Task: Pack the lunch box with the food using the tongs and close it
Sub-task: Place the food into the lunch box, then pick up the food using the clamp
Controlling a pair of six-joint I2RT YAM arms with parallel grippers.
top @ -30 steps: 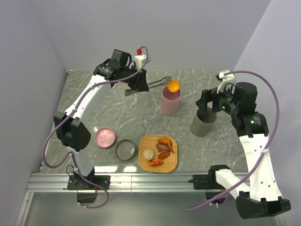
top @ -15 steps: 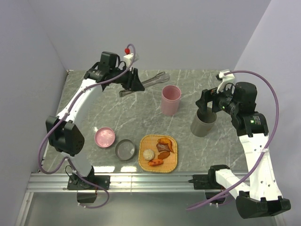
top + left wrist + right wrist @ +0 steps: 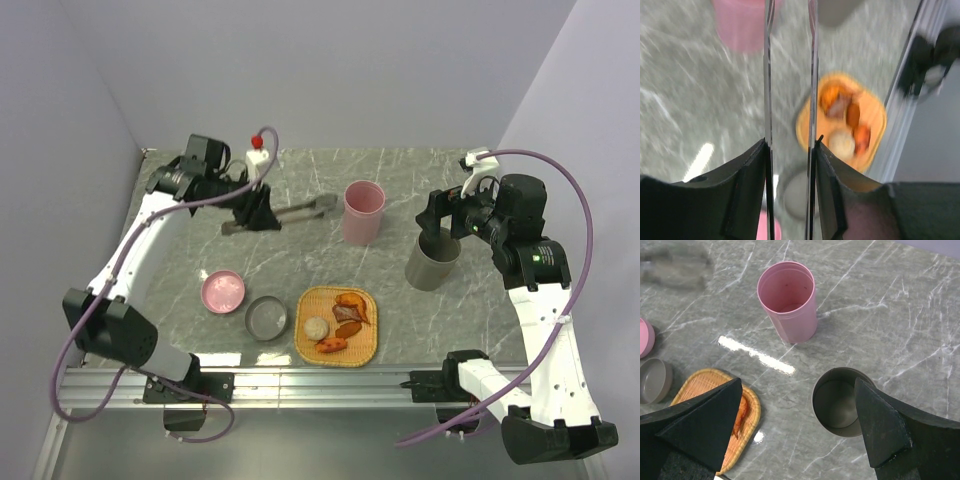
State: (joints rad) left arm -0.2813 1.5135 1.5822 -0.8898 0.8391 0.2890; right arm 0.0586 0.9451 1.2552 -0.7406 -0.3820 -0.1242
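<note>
My left gripper is shut on the silver tongs, which are held high over the table and point right toward the tall pink cup. In the left wrist view the two tong arms run up from my gripper, slightly apart, with nothing between them. My right gripper hangs open over the tall grey cup, whose inside looks empty between the spread fingers. A beige ball and brown-orange bits lie on the woven tray. The pink dish and grey dish sit left of the tray.
Walls close in the table at the back and both sides. A metal rail runs along the near edge just in front of the tray. The pink cup stands behind and left of the grey cup.
An orange ball held in the tongs above the pink cup a second ago is gone from view. My left arm has swung left and toward the near edge with the tongs. The right arm is still.
</note>
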